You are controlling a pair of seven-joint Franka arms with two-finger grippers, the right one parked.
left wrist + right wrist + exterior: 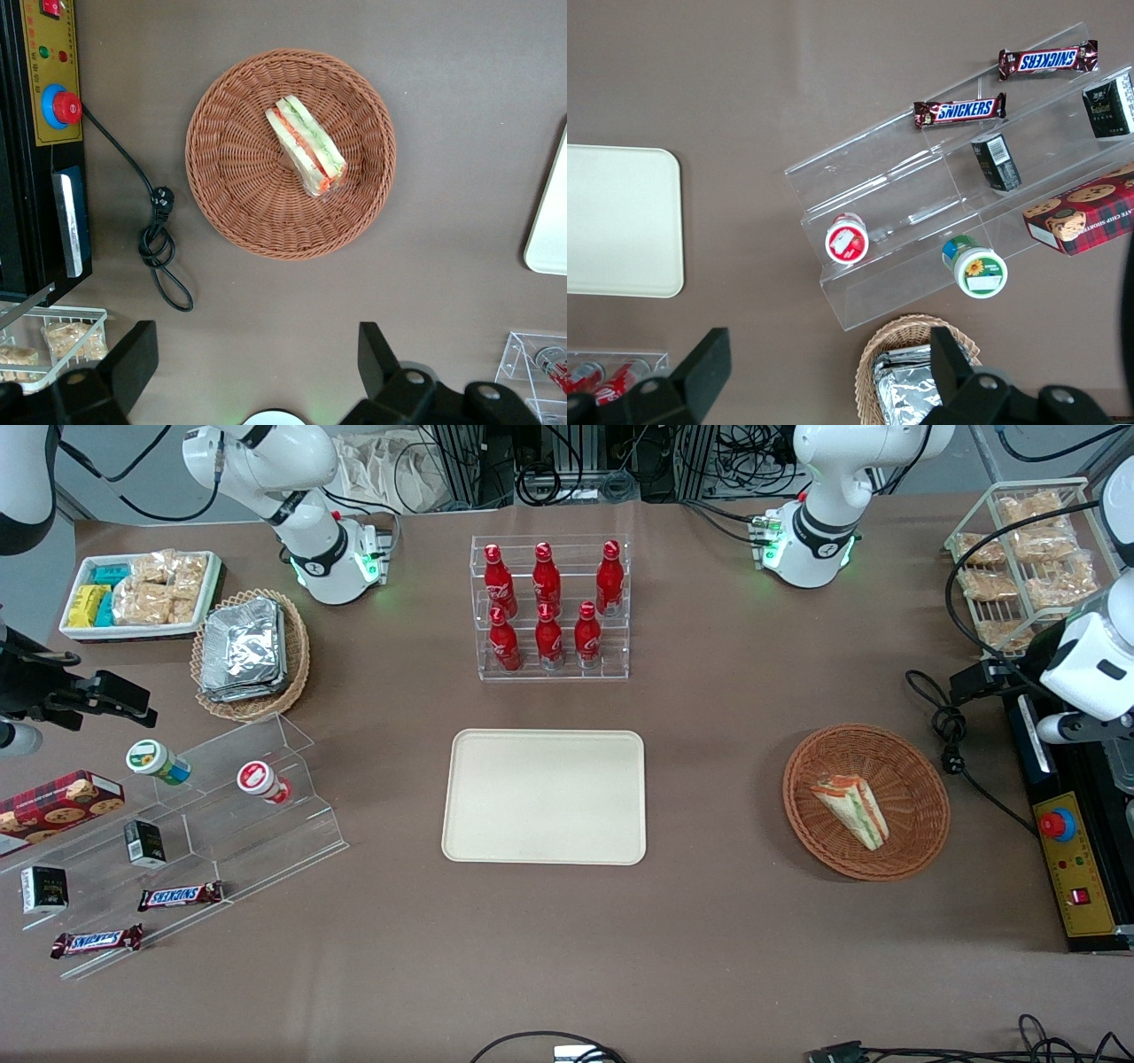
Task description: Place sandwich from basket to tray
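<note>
Below the wide-open gripper [252, 372]: sandwich [306, 146] in wicker basket [230, 204]; best descend centred, clamp across bread faces, then carry to tray [545, 795].

Six red bottles [547, 576] stand in one clear rack [478, 602], three on each of two tiers. There is one tray [545, 797]. One reddish basket [912, 762] holds one sandwich [852, 808]. One lighter basket [297, 664] holds a stack of foil packets [241, 646]; their number cannot be told. One stepped clear stand [283, 824] carries two Snickers bars [180, 895], two small dark boxes [143, 843], two lidded tubs [158, 762] and one cookie box [58, 802]. One white bin [124, 633] and one wire rack [1036, 487] hold snack packets, too crowded to count. One control box [1076, 877] has one red button [1057, 825]. One gripper [255, 363] hangs over the table near the reddish basket, its two fingers spread wide.
</note>
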